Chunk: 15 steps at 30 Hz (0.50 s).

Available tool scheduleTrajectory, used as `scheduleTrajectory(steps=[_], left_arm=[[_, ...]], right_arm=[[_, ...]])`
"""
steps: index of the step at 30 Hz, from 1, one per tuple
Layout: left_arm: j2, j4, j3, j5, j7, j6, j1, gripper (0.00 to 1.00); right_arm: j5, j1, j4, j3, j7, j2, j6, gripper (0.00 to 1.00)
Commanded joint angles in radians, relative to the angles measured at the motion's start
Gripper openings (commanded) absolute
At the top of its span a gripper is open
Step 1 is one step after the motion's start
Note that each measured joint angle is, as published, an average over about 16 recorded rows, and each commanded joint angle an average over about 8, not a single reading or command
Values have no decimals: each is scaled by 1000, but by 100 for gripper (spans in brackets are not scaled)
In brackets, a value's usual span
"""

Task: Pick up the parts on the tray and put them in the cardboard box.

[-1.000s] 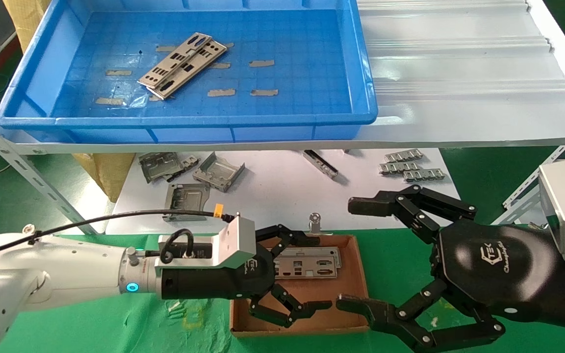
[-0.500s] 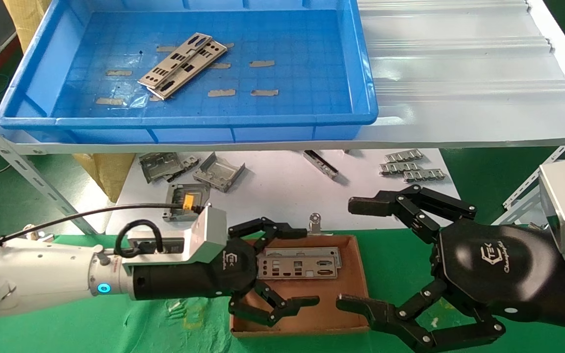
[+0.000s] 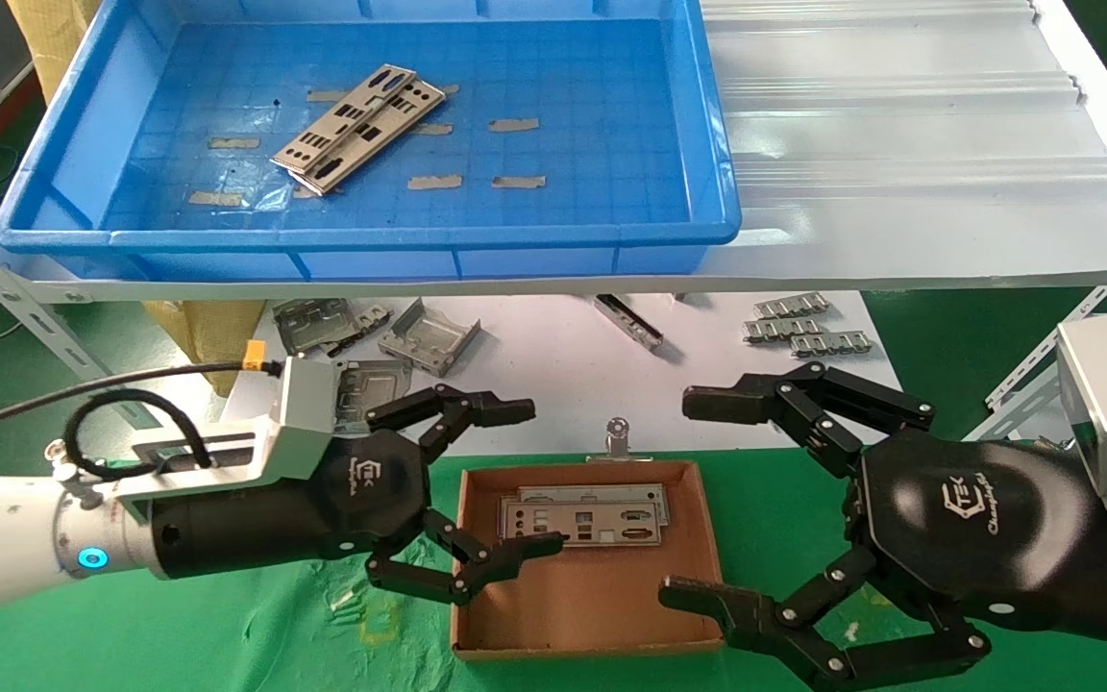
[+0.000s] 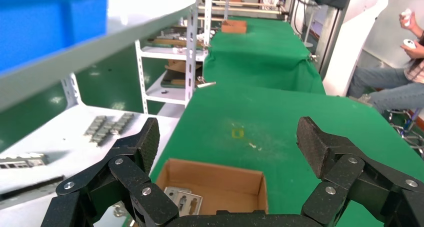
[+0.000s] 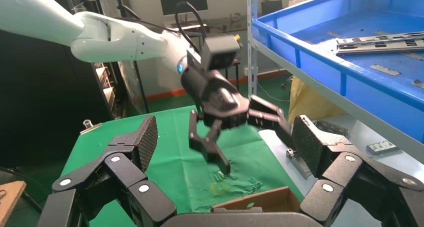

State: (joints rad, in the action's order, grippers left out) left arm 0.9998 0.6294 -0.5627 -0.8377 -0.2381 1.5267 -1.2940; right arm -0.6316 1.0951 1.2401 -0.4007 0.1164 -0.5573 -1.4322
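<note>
Lying flat in the brown cardboard box [image 3: 602, 596], punched silver plates [image 3: 580, 521]

A white logo with the letters "TEK" and, under it, script lettering too slanted to be read with certainty was seen printed on the black body of the right gripper [image 3: 693, 505]. A smaller white logo of the same shape was made out on the left gripper [image 3: 525, 481], its letters too small to be read.
</note>
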Motion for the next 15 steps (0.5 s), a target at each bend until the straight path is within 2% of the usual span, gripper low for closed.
scheduleTrajectory(steps=[1,15], left_arm=[[-22,38,16,6,25,-2,13,100],[-177,298,129,49,194,-14,100,100]], right_arm=[[0,0,0,0,0,0,0,100],[0,0,0,0,0,0,0,100]])
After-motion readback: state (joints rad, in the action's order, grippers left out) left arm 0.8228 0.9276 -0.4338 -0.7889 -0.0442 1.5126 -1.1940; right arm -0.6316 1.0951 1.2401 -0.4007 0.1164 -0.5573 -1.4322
